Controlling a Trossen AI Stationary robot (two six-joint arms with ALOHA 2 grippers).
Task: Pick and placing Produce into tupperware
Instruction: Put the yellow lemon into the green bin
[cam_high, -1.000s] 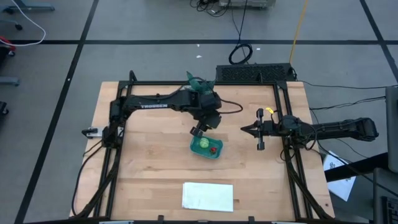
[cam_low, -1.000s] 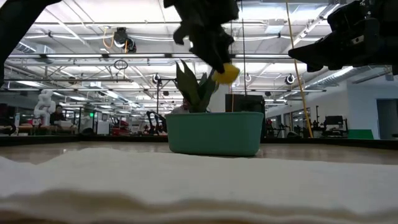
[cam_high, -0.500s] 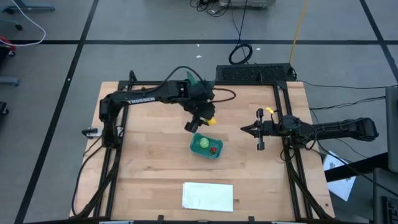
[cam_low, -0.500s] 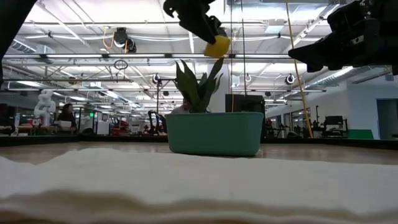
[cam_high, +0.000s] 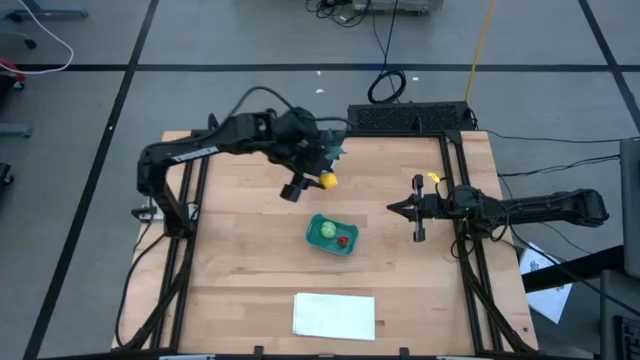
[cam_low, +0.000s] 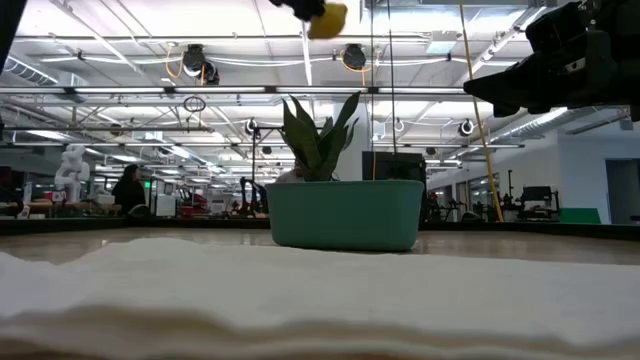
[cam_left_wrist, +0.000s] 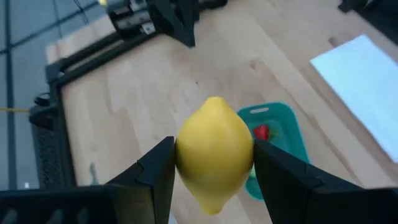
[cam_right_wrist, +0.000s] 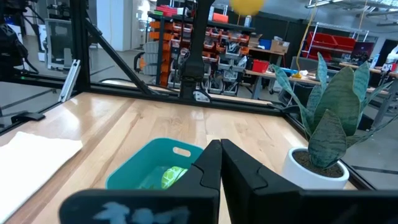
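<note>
**Lemon held high in the left gripper, two pieces already in the container**

Jaws of the left gripper (cam_left_wrist: 214, 171) are clamped on the yellow lemon (cam_left_wrist: 214, 152), one dark finger pressed against each side of it. From above, the lemon (cam_high: 327, 180) sits at the tip of the left arm, raised over the table's far half, beyond the teal tupperware (cam_high: 332, 235) and not over it. From table height, the lemon (cam_low: 328, 18) shows at the very top, well above the container's rim.

Inside the tupperware lie the round light-green piece (cam_high: 326, 230) and, just beside it, the smaller dark red piece (cam_high: 342, 240). The container rests on the wooden table (cam_high: 240, 270), roughly at its middle. From the left wrist, the container (cam_left_wrist: 280, 140) appears below and behind the lemon, with the red piece (cam_left_wrist: 261, 132) visible in it.

The right gripper (cam_high: 393, 208) has its jaws pressed shut and holds nothing. It hovers to the right of the container, apart from it, fingers pointing toward the table's centre.

A spiky green potted plant (cam_right_wrist: 326, 134) stands near the table's far edge, close behind the left gripper. A white flat sheet (cam_high: 334, 315) lies near the front edge, well apart from the container. A person (cam_low: 128, 188) shows in the room beyond the table.
</note>
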